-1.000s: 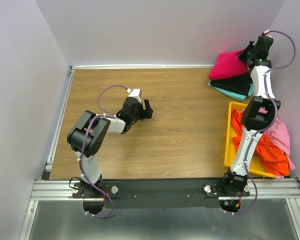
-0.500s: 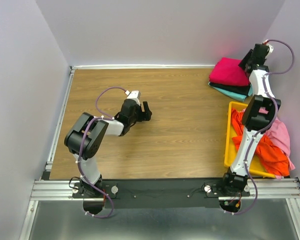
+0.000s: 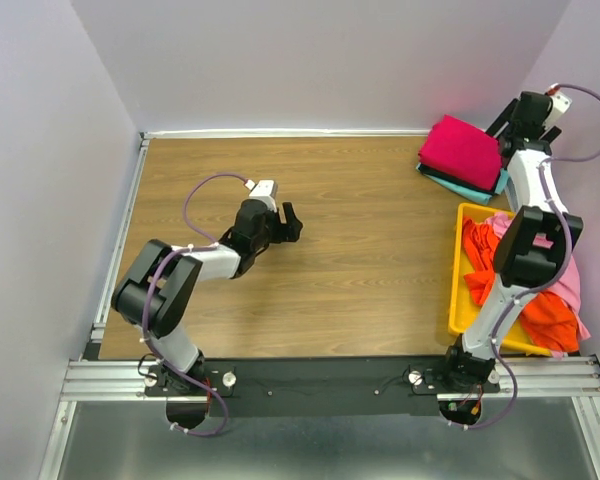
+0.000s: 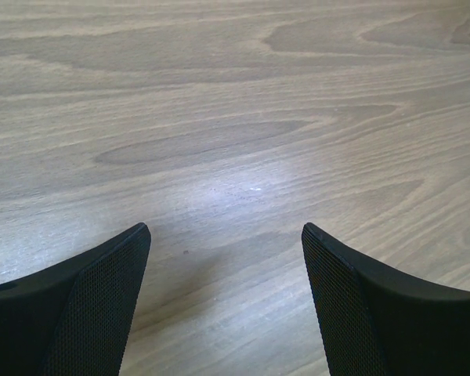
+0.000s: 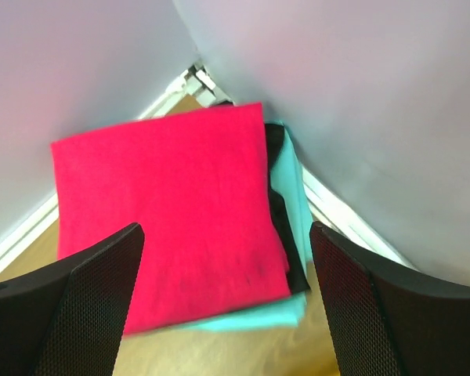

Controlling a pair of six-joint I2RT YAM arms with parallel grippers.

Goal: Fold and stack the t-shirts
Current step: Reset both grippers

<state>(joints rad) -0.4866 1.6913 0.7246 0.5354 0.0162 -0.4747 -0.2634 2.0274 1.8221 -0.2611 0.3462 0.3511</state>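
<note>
Three folded t-shirts are stacked in the table's back right corner: a crimson one [image 3: 463, 150] [image 5: 164, 211] on top, a black one [image 5: 286, 235] under it and a teal one [image 3: 472, 188] [image 5: 294, 184] at the bottom. My right gripper [image 3: 510, 122] [image 5: 227, 227] hovers open just above and behind the stack, holding nothing. Loose orange [image 3: 540, 305] and pink [image 3: 568, 272] t-shirts lie crumpled in the bin. Mid-table on the left, my left gripper [image 3: 291, 222] [image 4: 225, 227] is open low over bare wood.
A yellow plastic bin [image 3: 457, 275] stands along the right edge, in front of the stack. Walls close in behind and right of the stack, with a white rail [image 5: 352, 219] at their foot. The wooden tabletop [image 3: 370, 260] lies between the arms.
My right gripper opened and let go of the crimson t-shirt, which settled flat on the stack, and the arm drew back to the right. The left arm shifted slightly.
</note>
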